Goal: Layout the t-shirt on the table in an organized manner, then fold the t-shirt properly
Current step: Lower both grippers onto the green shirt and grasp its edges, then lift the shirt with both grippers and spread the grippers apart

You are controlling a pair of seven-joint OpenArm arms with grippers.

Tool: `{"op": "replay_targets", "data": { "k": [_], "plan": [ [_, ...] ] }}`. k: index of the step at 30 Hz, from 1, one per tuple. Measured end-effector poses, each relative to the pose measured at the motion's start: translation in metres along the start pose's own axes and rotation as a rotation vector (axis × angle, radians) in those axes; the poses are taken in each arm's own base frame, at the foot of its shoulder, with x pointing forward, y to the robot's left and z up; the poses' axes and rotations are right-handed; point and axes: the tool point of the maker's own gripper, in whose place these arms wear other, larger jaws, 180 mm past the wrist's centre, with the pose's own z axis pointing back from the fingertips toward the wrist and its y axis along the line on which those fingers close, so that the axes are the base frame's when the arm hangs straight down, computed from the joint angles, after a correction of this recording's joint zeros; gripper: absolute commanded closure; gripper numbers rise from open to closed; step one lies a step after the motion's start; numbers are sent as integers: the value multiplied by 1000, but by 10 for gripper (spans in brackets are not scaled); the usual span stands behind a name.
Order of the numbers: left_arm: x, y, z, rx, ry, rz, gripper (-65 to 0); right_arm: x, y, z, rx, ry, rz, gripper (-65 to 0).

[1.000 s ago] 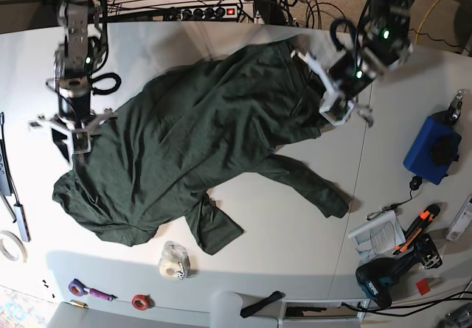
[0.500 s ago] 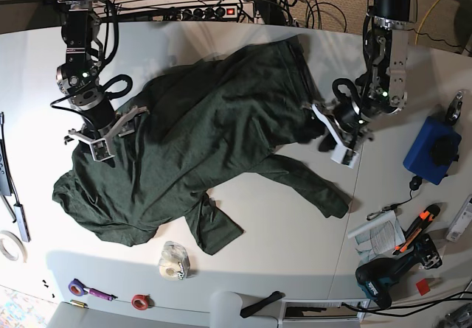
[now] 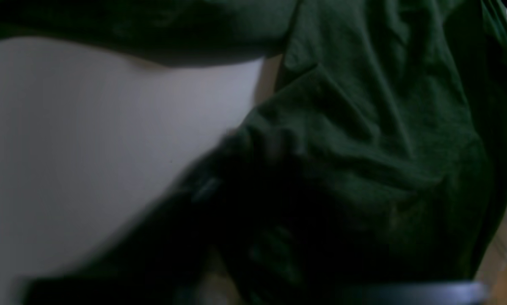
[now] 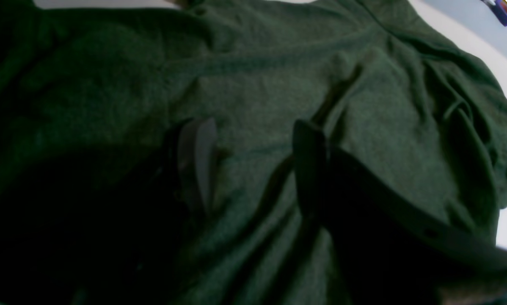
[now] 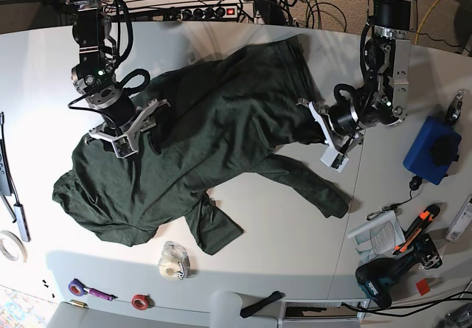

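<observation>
Both arms dropped toward t-shirt mid-frame on table: left gripper at right now clamped on the hem, right gripper upper left part open, holding nothing—spreading-out's starting.

T-shirt: matt green cloth, wrinkled. Table: smooth white, slight sheen.

Right wrist: my gripper is part open over green cloth.

I see the right gripper with jaws apart, both fingertips above the wrinkled t-shirt, which fills nearly the whole view; a strip of white table shows at upper right.
</observation>
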Motion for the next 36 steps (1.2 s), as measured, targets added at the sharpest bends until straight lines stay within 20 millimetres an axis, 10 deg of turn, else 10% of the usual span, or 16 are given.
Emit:
{"op": "replay_targets", "data": {
  "k": [7, 12, 22, 36],
  "plan": [
    [26, -2, 3, 0, -97, -26, 0, 0, -4, 0, -22, 0, -8, -289],
    [80, -13, 16, -26, -229, -91, 0, 0, -8, 0, -48, -1, -16, -289],
    [184, -44, 95, 9, -535, -293, 0, 12, -36, 3, -202, -61, 9, -289],
    [78, -45, 72, 8, -301, -146, 0, 67, -112, 1, -505, -73, 179, -289]
  ]
}}
